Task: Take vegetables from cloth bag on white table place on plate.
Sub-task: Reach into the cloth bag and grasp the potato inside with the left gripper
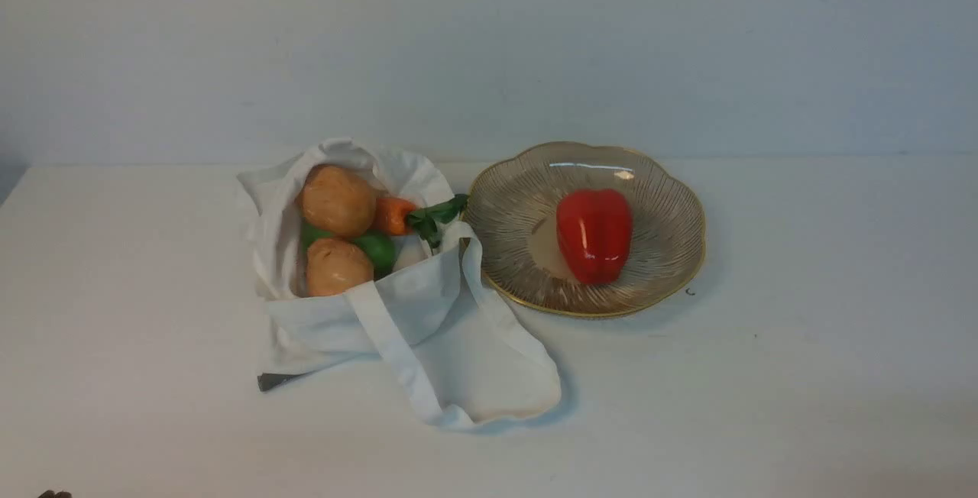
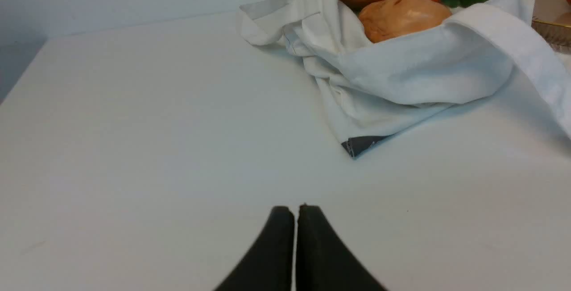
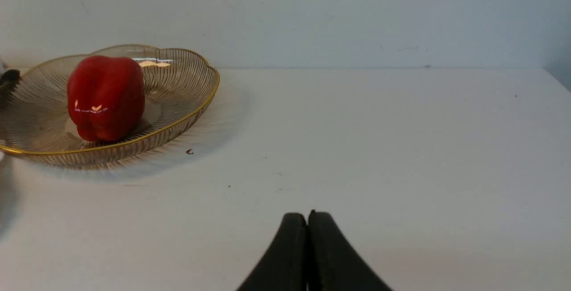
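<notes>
your white table point(image 1: 802, 345) runs open across the lower right of the front view, its back edge against the wall point(image 1: 489, 47). at centre-left, the cloth bag point(image 1: 321, 322) holds two potatoes point(image 1: 336, 200), a carrot point(image 1: 393, 215) and a green vegetable point(image 1: 377, 250); right of it, the plate point(image 1: 665, 269) bears a red pepper point(image 1: 594, 236). your left gripper point(image 2: 296, 210) and right gripper point(image 3: 307, 217) have jaws together.

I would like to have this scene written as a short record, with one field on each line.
On plate: red bell pepper
Plate: glass dish, scalloped gold rim
In bag: two brown potatoes, orange carrot with green leaves, green vegetable partly hidden
Bag: white cloth tote, on the robot's left of the plate, strap lying on the table
Left gripper: jaws shut, nothing held
Right gripper: jaws shut, nothing held
</notes>
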